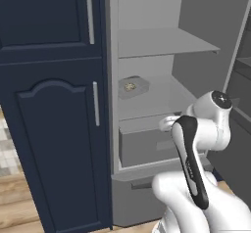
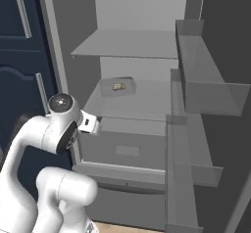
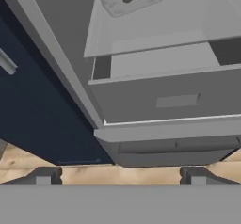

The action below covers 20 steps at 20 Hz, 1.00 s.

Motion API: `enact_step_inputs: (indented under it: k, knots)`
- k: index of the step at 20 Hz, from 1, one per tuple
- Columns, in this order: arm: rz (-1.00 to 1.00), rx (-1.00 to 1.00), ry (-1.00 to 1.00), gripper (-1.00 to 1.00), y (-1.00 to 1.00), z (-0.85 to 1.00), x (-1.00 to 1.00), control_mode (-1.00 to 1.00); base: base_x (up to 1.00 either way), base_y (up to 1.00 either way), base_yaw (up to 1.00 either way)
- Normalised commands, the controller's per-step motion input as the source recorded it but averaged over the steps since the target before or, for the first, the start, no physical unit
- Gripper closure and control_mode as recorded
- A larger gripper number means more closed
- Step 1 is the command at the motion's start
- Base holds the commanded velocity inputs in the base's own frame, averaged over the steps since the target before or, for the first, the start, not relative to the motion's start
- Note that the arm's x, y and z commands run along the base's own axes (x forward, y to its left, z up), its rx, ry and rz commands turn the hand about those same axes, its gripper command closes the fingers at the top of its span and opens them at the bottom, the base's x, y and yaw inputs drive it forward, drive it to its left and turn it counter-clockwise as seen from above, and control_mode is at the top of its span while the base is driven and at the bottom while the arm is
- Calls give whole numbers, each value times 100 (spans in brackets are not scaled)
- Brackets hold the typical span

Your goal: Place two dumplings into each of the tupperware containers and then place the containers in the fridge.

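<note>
Tupperware container (image 1: 133,86) with dumplings (image 1: 130,86) stowed on fridge (image 1: 193,70) middle shelf; gripper (image 3: 120,176) empty, jaws spread wide, clear of shelf.

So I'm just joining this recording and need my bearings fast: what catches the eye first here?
The fridge stands wide open, beside navy blue cabinets. On its middle shelf sits one tupperware container with dumplings inside. The white arm is bent in front of the drawer, and its gripper is open and empty, low before the fridge.
</note>
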Motion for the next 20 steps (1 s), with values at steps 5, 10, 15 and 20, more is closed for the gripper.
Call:
enact_step_inputs:
  k: [5, 10, 15, 20]
  knots:
    - [0, -5, 0, -100, 2, 0, 0, -100, 0, 0, 0]
    - [0, -2, 0, -100, 1, 0, -1, 100, -24, 5, -4]
    - [0, 0, 0, -100, 0, 0, 0, 100, -87, 0, -17]
    - [0, 0, 0, -100, 0, 0, 0, 100, -100, -1, -16]
